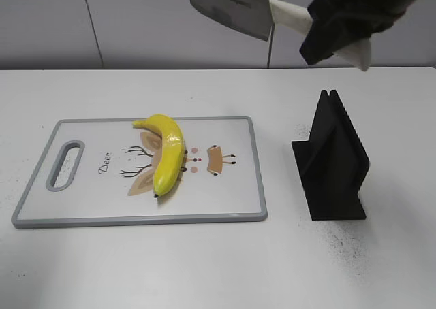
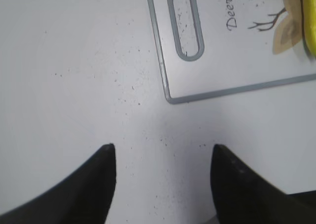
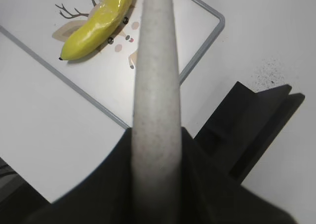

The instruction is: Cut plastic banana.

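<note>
We see our right gripper (image 1: pixel 334 33) with jaws clamped on the knife (image 1: pixel 235 8) high above the banana (image 1: pixel 167 160) on the board (image 1: pixel 218 200), left gripper (image 2: pixel 163 179) jaws apart over the desk (image 2: pixel 74 76).

cutting board (image 1: pixel 225 207): grey-rimmed, deer print, flat on white table (image 1: pixel 136 268) | black slotted stand (image 1: pixel 332 163): right of board, apart

Hand (image 3: pixel 155 179) grips knife handle (image 3: pixel 154 76) above banana (image 3: pixel 98 21).
</note>
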Controlling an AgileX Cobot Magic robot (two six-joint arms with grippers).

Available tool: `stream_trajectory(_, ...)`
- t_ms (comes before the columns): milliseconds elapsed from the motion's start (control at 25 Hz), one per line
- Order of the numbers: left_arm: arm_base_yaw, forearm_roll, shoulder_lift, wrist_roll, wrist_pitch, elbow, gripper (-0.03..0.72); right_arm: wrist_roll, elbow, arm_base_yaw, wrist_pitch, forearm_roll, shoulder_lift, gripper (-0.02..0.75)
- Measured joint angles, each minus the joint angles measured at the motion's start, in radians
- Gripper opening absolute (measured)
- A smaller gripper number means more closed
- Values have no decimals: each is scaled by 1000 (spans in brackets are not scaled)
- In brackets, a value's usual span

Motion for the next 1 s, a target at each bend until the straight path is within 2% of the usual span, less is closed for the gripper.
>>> stream_trajectory(160,0,0,-163,0,-14,131,562,44,239,0,-180,0,-150,162)
stream_trajectory(440,0,0,-479,0,-119,325,543,210,527,0,-384,-37,-374,162)
stream_trajectory(680,0,0,-734,0,-181,442,541,353,647,0,-406,-111,-480,162)
stream_trajectory(1000,0,0,-1014,0,-181,535,541,492,756,0,-421,-171,-548,162)
